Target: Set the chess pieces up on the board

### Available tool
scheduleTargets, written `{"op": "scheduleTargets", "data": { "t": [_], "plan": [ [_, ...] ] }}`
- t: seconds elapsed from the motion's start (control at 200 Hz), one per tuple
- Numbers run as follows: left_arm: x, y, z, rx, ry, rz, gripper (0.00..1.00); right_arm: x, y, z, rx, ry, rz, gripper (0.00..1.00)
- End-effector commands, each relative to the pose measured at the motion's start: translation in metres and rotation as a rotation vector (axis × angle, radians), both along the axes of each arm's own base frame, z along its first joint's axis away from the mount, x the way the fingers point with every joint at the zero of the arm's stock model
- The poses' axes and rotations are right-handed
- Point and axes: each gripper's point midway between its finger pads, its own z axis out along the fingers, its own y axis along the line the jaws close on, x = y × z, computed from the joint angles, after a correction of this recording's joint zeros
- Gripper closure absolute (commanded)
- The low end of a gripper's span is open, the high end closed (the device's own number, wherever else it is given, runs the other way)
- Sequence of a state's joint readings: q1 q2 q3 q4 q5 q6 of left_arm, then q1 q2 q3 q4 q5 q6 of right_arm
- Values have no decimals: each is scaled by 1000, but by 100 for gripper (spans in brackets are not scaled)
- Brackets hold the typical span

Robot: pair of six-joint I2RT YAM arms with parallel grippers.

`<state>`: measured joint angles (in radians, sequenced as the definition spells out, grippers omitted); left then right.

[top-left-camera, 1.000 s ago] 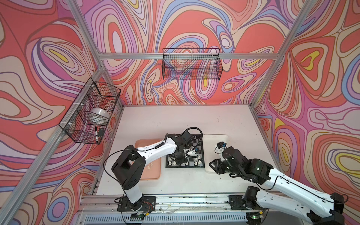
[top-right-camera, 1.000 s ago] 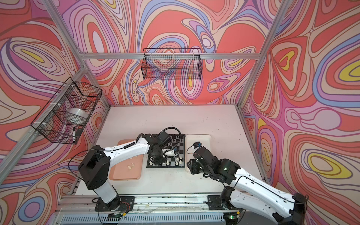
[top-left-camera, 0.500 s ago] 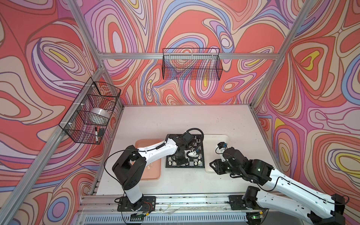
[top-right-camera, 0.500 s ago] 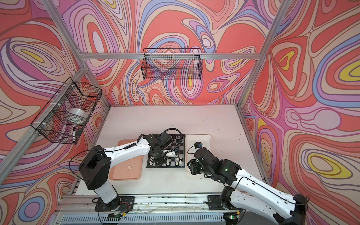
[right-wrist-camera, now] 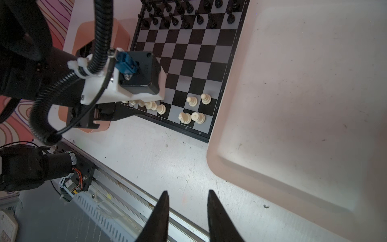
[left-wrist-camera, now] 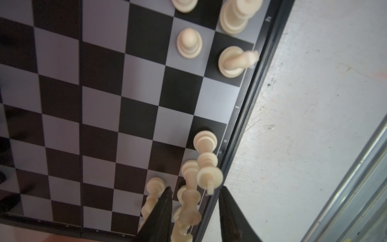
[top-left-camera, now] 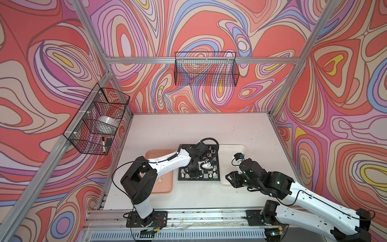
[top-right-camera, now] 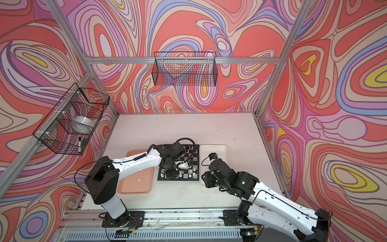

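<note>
The board (top-left-camera: 214,156) (top-right-camera: 193,159) lies in the middle near the table's front. Black chess pieces (right-wrist-camera: 184,18) fill its far rows, and cream chess pieces (right-wrist-camera: 194,109) (top-left-camera: 213,174) stand along the near rows. My left gripper (left-wrist-camera: 194,188) (top-left-camera: 193,172) hangs low over the near left part of the board (left-wrist-camera: 100,104). Its jaws are apart around a standing cream piece (left-wrist-camera: 189,207), with a clear gap on one side. My right gripper (right-wrist-camera: 187,191) (top-left-camera: 228,177) is open and empty over the table's front edge beside the white tray (right-wrist-camera: 303,104).
A pink tray (top-left-camera: 165,188) left of the board holds two loose cream pieces (top-right-camera: 139,178). The white tray (top-left-camera: 232,148) lies right of it. Wire baskets hang on the back wall (top-left-camera: 205,71) and the left wall (top-left-camera: 98,123). A metal rail (right-wrist-camera: 125,188) runs along the front.
My left gripper's jaws have spread apart over the board's near row. The right arm has barely moved.
</note>
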<state>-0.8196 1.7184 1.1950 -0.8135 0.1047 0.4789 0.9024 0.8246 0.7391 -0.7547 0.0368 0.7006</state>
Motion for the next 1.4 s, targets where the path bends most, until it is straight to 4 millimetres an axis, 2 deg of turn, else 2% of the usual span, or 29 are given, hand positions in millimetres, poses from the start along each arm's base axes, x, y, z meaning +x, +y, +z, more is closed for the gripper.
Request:
{"op": "scheduleTargets", "data": {
  "t": [0.0,0.836,1.047,1.322,1.397],
  "plan": [
    [-7,1,1,4,17,-22,62,2,-3,-2,-2,-7,-16,69],
    [-8,-3,1,0,30,-35,50,4,-4,0,-17,-18,-13,69],
    [-5,-2,6,-2,3,-42,43,4,-4,1,-19,-20,-12,68],
    [-1,-1,16,-13,-31,-47,40,5,-3,1,-33,-16,-10,68],
    [-2,-1,17,-21,-35,-51,35,6,-2,3,-30,-17,-10,68]
  ]
}}
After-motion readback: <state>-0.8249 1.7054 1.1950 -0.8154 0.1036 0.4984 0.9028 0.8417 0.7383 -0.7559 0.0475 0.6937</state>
